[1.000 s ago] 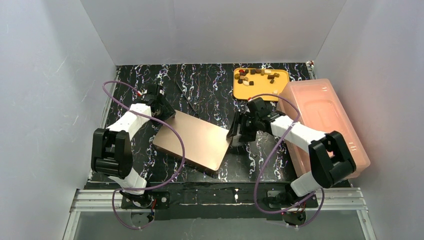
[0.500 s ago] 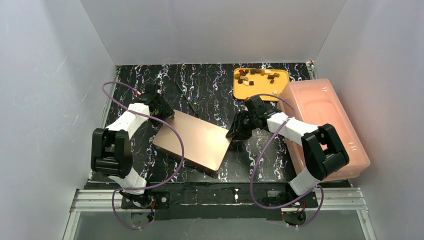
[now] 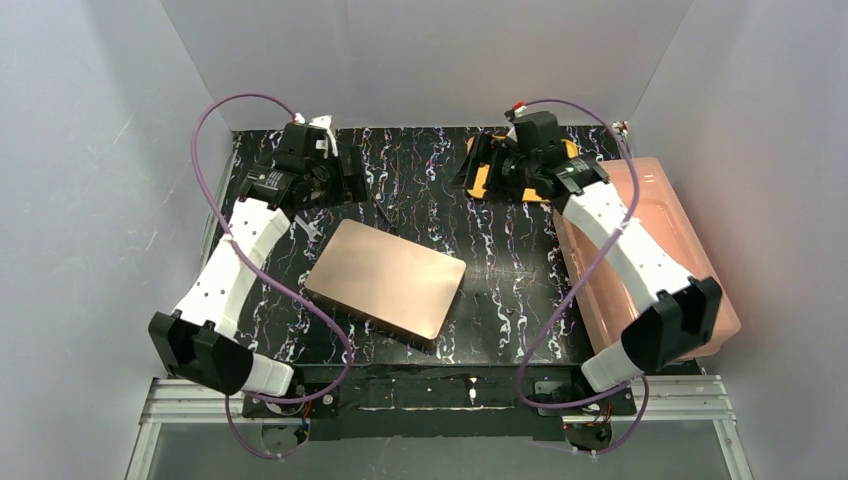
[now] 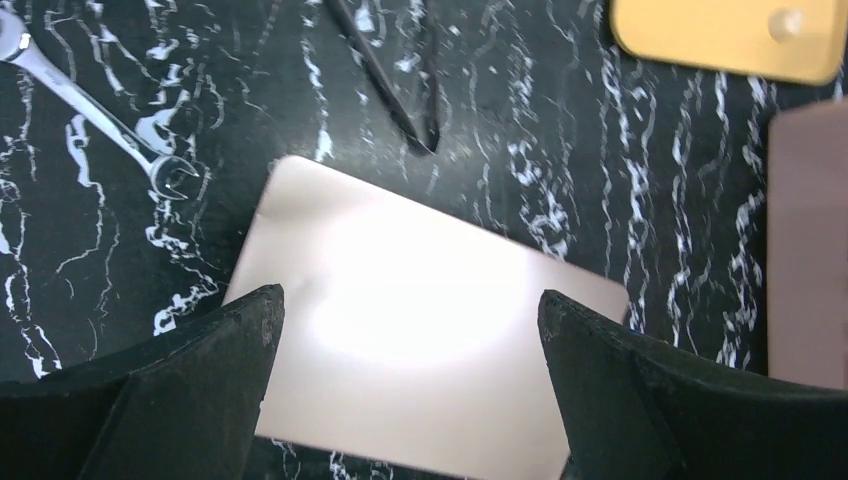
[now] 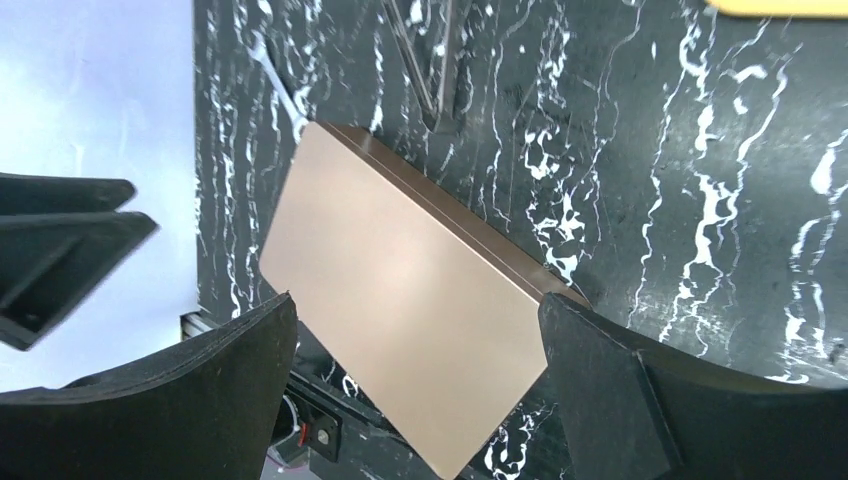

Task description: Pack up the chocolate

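Note:
The flat copper-brown box lies shut in the middle of the black marbled table, with nothing touching it. My left gripper hangs high at the back left, open and empty. In the left wrist view its open gripper looks down on the box lid. My right gripper hangs at the back, over the orange tray, open and empty. In the right wrist view it frames the box. The right arm hides the chocolate from above; one cream piece shows on the tray.
A translucent pink bin stands along the right edge under the right arm. A thin black tool lies behind the box, and a small wrench lies to its left. White walls close in the table on three sides.
Both arms have left the box's sides, risen and swung to the back of the table. Both grippers have opened wide. The box has not moved.

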`<state>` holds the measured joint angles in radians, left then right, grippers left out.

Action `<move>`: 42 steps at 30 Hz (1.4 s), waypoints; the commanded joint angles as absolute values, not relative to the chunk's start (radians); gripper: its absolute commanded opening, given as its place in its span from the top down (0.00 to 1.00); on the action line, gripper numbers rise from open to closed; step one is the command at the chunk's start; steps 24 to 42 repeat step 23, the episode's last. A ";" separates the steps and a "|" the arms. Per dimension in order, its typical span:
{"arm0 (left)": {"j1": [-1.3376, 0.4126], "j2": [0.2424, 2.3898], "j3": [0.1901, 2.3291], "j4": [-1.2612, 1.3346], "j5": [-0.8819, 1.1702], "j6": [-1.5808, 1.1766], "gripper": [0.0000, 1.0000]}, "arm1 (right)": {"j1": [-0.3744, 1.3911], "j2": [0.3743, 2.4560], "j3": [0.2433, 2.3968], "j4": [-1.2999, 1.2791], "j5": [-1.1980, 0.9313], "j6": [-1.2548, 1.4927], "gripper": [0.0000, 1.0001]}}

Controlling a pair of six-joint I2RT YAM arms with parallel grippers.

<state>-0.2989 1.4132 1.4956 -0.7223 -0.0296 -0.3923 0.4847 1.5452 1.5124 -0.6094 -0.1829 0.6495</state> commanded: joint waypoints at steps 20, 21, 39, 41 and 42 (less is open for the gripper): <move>-0.362 1.255 1.569 -0.846 0.014 -0.310 0.02 | 0.484 1.206 1.536 -0.595 -0.072 0.601 0.02; -0.362 1.254 1.569 -0.850 0.015 -0.306 0.02 | 0.485 1.204 1.538 -0.595 -0.075 0.599 0.02; -0.361 1.254 1.572 -0.862 0.015 -0.306 0.02 | 0.484 1.207 1.549 -0.600 -0.077 0.598 0.02; -0.361 1.254 1.572 -0.862 0.015 -0.306 0.02 | 0.484 1.207 1.549 -0.600 -0.077 0.598 0.02; -0.361 1.254 1.572 -0.862 0.015 -0.306 0.02 | 0.484 1.207 1.549 -0.600 -0.077 0.598 0.02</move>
